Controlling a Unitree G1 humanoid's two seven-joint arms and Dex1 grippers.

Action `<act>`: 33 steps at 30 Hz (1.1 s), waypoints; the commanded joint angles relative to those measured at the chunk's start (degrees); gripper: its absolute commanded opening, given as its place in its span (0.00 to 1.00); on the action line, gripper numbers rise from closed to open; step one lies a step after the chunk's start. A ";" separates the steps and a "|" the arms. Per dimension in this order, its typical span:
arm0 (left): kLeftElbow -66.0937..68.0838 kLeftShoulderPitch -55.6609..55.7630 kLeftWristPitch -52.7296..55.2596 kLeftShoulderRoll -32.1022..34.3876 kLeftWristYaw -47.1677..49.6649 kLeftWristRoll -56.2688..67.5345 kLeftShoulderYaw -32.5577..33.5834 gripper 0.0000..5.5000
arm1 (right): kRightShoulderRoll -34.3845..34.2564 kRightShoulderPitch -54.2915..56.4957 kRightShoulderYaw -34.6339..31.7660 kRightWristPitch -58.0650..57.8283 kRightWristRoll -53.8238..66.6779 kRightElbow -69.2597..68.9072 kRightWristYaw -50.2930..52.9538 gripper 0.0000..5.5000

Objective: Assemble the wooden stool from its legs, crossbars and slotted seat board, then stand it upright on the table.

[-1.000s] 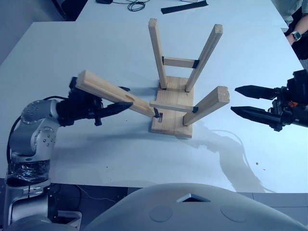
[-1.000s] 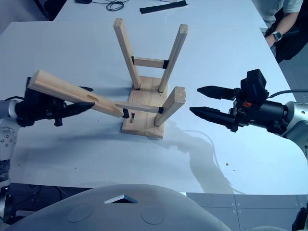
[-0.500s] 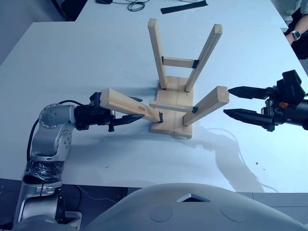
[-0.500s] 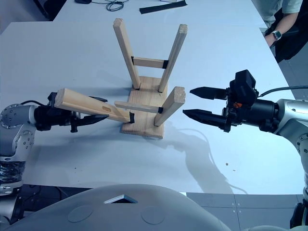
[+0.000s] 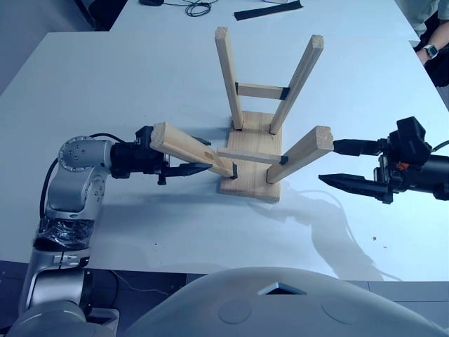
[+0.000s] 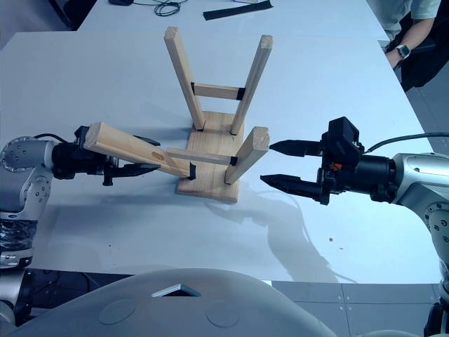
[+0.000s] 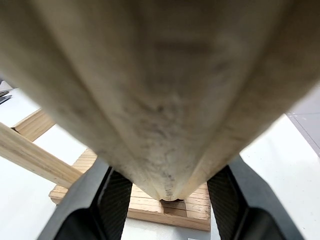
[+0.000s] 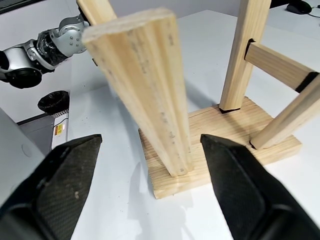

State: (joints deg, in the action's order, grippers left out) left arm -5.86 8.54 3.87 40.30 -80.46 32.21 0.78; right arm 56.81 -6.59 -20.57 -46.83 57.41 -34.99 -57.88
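The slotted seat board (image 5: 251,184) lies flat on the white table. Two back legs (image 5: 229,77) (image 5: 299,81) stand on it, joined by a crossbar (image 5: 261,90). In front, a right leg (image 5: 303,152) leans outward, with a second crossbar (image 5: 249,156) running from it towards a left leg (image 5: 184,145), its left end still free. My left gripper (image 5: 200,156) is shut on that left leg, whose lower end rests at the board's left edge; the same leg (image 7: 160,75) looms between its fingers (image 7: 117,200). My right gripper (image 5: 328,161) is open, its tips just right of the leaning leg (image 8: 150,85), not touching.
A black strap (image 5: 269,10) and cables (image 5: 196,7) lie at the table's far edge. Bare table (image 5: 105,84) spreads left of the stool and in front of it, up to the near edge.
My left gripper has carried its leg rightward and down, bringing the lower end to the board. My right gripper has moved left, close to the leaning leg.
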 commanded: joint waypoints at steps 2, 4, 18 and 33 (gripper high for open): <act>3.34 4.48 0.75 1.68 -1.96 -1.58 -0.77 0.37 | 0.12 -1.30 -0.27 0.81 -0.94 -1.11 -0.34 0.66; 4.48 6.25 1.17 1.78 -2.51 -1.48 -0.83 0.37 | 0.07 -1.65 -0.14 0.97 -1.11 -1.38 -0.29 0.66; 7.11 9.64 1.27 1.01 -5.03 -2.38 -2.89 0.37 | 0.22 -2.55 1.11 1.86 -2.10 -2.50 -1.33 0.66; 5.94 13.09 2.71 -0.19 -5.10 -1.73 -2.50 0.37 | -0.61 -4.39 1.04 2.79 -2.81 -3.98 -0.56 0.66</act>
State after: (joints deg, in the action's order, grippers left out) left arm 1.42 23.14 6.73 39.86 -85.11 30.41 -1.67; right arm 56.27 -10.80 -19.63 -44.55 55.02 -38.35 -58.69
